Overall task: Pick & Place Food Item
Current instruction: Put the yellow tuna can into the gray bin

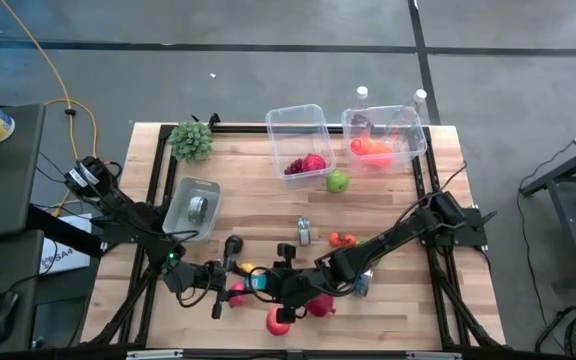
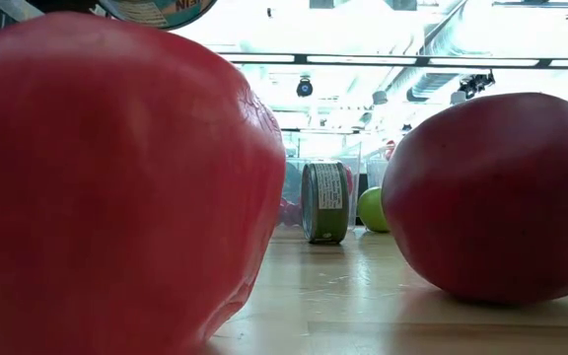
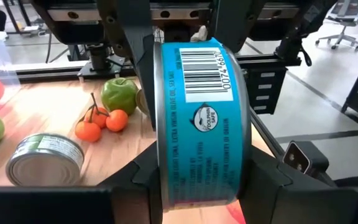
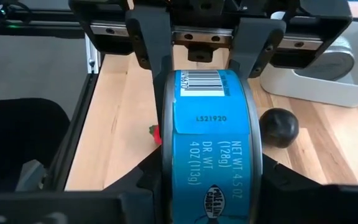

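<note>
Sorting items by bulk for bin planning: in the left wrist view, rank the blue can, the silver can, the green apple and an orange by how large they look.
1. blue can, though nearness to the camera inflates it
2. silver can
3. green apple
4. orange

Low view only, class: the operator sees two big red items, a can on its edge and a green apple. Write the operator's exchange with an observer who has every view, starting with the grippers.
Operator: Where are the grippers?
Observer: The left gripper and the right gripper face each other near the table's front edge.
Operator: Holding anything?
Observer: A blue can, gripped by both at once.
Operator: What lies beyond my apple?
Observer: A clear bin holding red food, at the far edge.
</note>
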Action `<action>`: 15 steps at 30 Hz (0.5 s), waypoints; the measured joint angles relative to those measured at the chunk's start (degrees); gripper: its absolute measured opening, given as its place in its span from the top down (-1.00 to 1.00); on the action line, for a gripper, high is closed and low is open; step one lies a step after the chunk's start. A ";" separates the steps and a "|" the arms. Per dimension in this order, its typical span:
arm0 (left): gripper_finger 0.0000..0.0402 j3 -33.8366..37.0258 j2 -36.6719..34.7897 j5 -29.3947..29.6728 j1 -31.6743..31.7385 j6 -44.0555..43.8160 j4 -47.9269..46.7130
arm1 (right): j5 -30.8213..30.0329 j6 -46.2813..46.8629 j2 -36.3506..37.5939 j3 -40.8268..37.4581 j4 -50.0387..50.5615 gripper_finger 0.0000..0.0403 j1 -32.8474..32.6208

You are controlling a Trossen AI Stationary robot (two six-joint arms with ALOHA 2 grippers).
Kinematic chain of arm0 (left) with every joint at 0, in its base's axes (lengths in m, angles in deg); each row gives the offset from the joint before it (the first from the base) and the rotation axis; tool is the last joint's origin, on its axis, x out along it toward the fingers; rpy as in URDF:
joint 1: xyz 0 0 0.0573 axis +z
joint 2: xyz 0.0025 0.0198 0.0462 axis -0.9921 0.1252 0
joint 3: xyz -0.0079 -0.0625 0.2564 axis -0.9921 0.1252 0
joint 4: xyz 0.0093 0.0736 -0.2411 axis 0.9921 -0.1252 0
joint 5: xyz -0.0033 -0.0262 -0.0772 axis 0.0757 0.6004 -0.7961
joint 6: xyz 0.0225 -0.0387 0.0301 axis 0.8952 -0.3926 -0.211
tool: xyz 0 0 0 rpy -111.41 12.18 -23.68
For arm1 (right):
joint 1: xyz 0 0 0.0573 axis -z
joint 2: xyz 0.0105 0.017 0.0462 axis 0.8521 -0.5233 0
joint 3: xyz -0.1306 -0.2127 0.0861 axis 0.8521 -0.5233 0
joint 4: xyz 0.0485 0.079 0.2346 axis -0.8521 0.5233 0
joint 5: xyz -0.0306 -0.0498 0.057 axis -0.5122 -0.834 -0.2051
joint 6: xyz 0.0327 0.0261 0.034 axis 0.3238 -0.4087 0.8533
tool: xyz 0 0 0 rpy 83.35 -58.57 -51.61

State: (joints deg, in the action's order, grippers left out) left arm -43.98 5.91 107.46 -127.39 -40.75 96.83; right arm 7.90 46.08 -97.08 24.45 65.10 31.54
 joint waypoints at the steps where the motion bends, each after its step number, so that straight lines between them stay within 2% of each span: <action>1: 0.33 0.00 0.00 -0.05 0.00 -0.07 -0.01 | 0.20 0.21 0.00 0.00 0.03 0.40 0.00; 4: 0.33 0.00 0.00 -0.25 0.15 -0.94 -0.08 | 0.32 0.47 0.00 0.00 -0.06 0.37 -0.03; 11: 0.33 -0.02 0.00 0.77 0.17 -4.68 -1.01 | 0.45 0.21 0.00 -0.09 -0.53 0.03 0.03; 15: 0.33 -0.02 0.00 0.26 0.20 -6.55 -2.19 | 0.31 -1.45 0.00 -0.09 -0.49 -0.08 0.01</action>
State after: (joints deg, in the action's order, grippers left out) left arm -44.00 5.91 107.71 -127.19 -47.30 94.64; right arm 8.22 44.63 -97.08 24.37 64.60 31.55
